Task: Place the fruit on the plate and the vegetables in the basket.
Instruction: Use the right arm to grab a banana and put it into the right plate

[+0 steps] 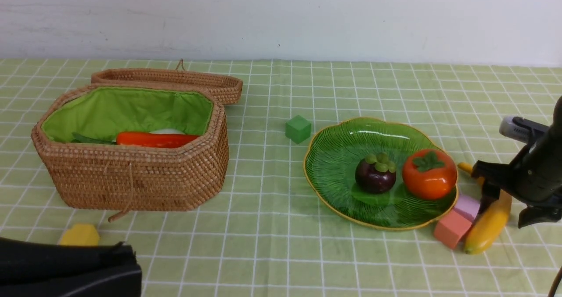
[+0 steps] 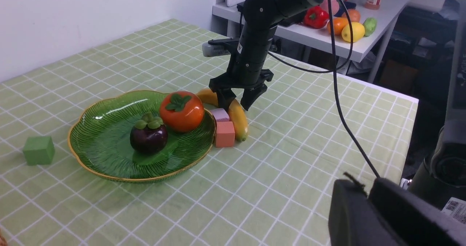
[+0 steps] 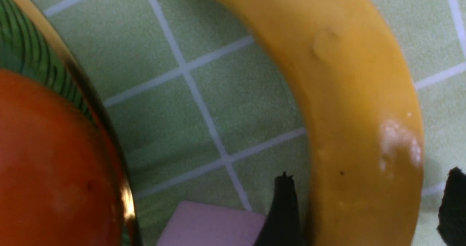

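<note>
Green-checked cloth covers the counter (image 1: 272, 248), white wall behind. Nearest, the left end effector (image 2: 367, 198) is just a dark blur, so can't tell if it's open. A small yellow block (image 1: 80, 234) sits beside it. Over on the right, the right end effector (image 2: 238, 98) has its fingers spread either side of the long yellow toy banana (image 1: 488, 224), not clamped, with the banana lying on the cloth just beside two pink blocks (image 1: 452, 228). Next, the green ribbed glass plate (image 1: 333, 165) holds a dark purple mangosteen (image 1: 375, 174) and glossy orange persimmon (image 1: 429, 174). Farther left, the brown wicker basket (image 1: 131, 178), lid open, has a red-orange carrot (image 1: 153, 139) inside. A green cube (image 1: 298, 128) sits behind the plate.
</note>
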You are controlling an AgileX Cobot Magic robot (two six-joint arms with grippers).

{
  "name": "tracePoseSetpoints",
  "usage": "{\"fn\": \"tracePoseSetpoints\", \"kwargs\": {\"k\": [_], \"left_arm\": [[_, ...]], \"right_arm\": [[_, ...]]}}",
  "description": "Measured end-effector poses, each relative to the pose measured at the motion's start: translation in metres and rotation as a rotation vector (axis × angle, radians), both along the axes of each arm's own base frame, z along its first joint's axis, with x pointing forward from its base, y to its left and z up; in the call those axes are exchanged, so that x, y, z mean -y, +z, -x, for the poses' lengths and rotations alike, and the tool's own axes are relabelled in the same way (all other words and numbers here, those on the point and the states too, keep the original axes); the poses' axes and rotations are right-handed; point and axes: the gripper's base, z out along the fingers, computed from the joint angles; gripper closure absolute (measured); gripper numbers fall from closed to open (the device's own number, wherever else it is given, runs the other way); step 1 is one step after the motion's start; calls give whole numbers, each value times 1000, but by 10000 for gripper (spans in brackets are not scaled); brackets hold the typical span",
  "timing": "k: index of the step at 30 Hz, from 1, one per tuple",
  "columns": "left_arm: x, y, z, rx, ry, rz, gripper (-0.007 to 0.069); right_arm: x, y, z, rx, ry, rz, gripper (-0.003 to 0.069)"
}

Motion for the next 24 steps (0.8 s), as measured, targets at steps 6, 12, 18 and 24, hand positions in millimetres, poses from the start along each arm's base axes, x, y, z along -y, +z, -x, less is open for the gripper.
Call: {"fn": "tracePoseSetpoints", "kwargs": {"k": [6, 12, 18, 24], "left_arm": [[0, -1, 0, -4, -5, -4, 553], [1, -2, 2, -17, -22, -18, 553], [1, -5, 4, -35, -47, -43, 553], [1, -5, 4, -34, -46, -46, 552]], "right_arm": [[1, -4, -1, -9, 3, 5, 200], [2, -5, -1, -9, 32, 21, 346], [2, -5, -1, -10, 61, 28, 344], [1, 13, 5, 2, 82, 32, 344]]}}
